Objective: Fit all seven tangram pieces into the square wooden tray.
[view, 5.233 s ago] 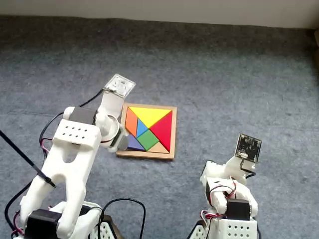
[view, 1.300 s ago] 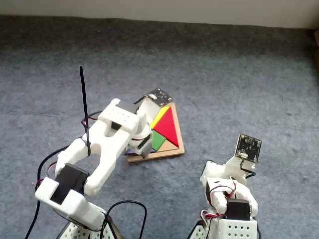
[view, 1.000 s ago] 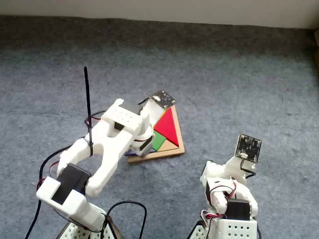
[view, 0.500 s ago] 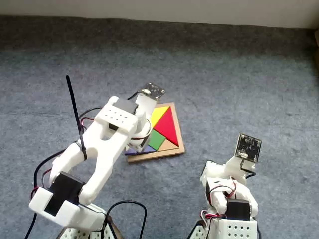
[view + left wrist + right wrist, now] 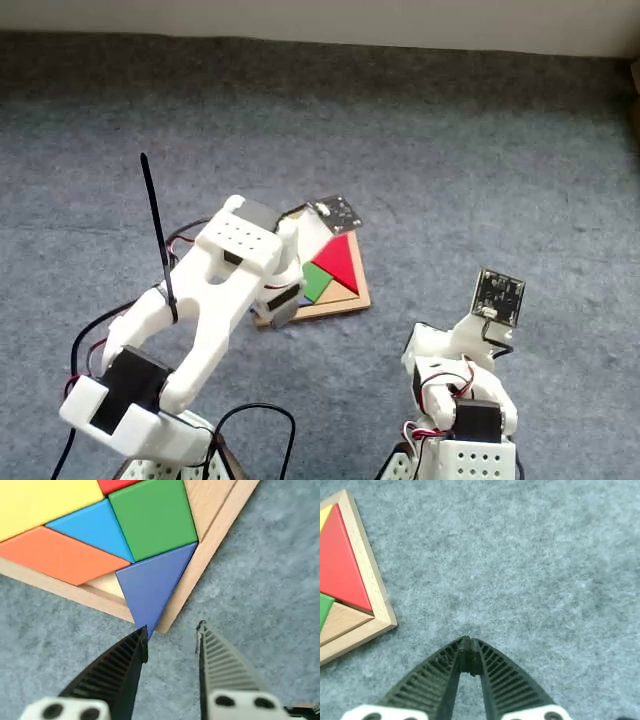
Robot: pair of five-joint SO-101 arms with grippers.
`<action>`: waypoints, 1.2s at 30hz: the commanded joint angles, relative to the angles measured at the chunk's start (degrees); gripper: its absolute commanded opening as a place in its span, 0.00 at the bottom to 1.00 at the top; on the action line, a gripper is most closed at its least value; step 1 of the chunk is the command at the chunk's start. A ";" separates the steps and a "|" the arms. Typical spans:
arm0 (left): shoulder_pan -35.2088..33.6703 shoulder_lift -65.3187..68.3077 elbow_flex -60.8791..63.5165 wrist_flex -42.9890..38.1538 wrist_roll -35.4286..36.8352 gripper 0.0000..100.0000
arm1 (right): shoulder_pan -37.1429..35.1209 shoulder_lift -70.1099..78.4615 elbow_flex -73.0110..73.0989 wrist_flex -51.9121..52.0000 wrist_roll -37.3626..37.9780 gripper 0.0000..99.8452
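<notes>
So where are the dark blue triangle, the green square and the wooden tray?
dark blue triangle [image 5: 152, 587]: left wrist view, middle of its top face.
green square [image 5: 152, 517]: left wrist view, middle of its top face.
wooden tray [image 5: 217, 535]: left wrist view, on its raised rim.

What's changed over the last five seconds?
The left gripper swung from the left side of the wooden tray to over it. The tray turned counter-clockwise in the high view, and the blue triangle now overhangs its rim. The right gripper stayed where it was.
</notes>
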 commanded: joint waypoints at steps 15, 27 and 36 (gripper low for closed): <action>-8.31 7.25 -6.90 -3.52 -7.65 0.13 | 0.66 -0.75 8.22 -1.01 0.53 0.00; -8.31 5.76 -18.95 -3.34 4.92 0.13 | 0.66 -0.75 8.22 -1.01 0.53 0.00; -8.31 16.48 -28.53 -2.81 7.56 0.13 | 0.66 -0.75 8.22 -1.01 0.53 0.00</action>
